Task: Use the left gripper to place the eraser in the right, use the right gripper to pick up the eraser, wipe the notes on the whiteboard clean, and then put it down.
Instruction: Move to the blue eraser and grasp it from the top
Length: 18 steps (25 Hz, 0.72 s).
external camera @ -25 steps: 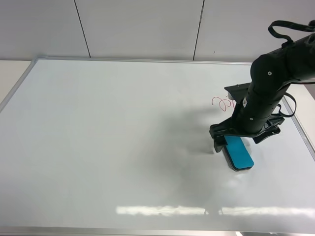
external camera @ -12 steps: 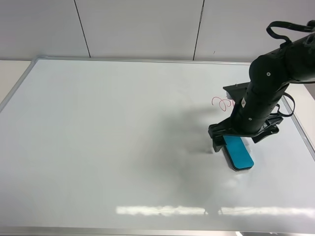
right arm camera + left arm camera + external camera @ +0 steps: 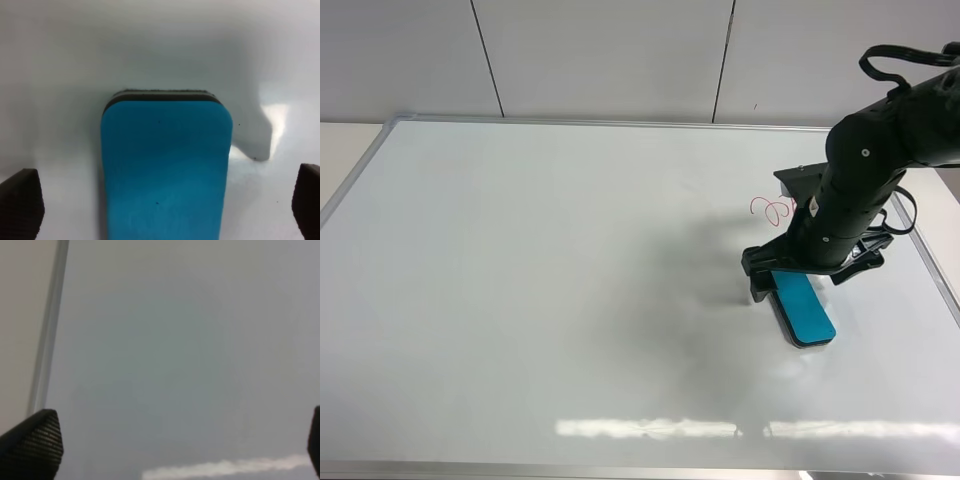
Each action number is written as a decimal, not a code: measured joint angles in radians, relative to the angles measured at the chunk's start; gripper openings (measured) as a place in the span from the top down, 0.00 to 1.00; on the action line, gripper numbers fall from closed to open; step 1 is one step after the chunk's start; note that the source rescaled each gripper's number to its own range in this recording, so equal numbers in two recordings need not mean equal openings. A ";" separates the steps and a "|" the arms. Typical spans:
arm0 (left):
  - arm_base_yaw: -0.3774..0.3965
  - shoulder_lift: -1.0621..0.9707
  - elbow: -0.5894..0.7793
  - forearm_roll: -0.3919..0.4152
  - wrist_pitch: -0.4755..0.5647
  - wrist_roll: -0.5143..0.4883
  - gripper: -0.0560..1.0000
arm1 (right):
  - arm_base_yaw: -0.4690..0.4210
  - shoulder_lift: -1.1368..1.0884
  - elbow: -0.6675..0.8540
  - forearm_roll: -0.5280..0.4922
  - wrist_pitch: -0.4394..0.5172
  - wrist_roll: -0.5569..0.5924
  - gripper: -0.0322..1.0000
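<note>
The teal-blue eraser lies flat on the whiteboard, near its right side. My right gripper is open and low over the eraser's far end, one finger on each side, not closed on it. In the right wrist view the eraser fills the space between the two fingertips, with gaps on both sides. The red notes sit just beyond the gripper, partly hidden by the arm. My left gripper is open and empty over bare whiteboard; it is out of the exterior high view.
The silver frame of the whiteboard runs close to the right of the arm. In the left wrist view the frame shows beside cream tabletop. A white panelled wall stands behind the board.
My right gripper has shifted slightly left and away along the eraser, staying open. The eraser has not moved.
</note>
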 joint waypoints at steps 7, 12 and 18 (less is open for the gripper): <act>0.000 0.000 0.000 0.000 0.000 0.000 0.00 | 0.000 0.008 0.000 0.027 -0.007 0.001 0.00; 0.000 0.000 0.000 0.000 0.000 0.000 0.00 | 0.000 0.008 0.000 0.027 -0.007 0.003 0.00; 0.000 0.000 0.000 0.000 0.000 0.000 0.00 | 0.000 0.008 0.000 0.025 -0.005 0.070 0.73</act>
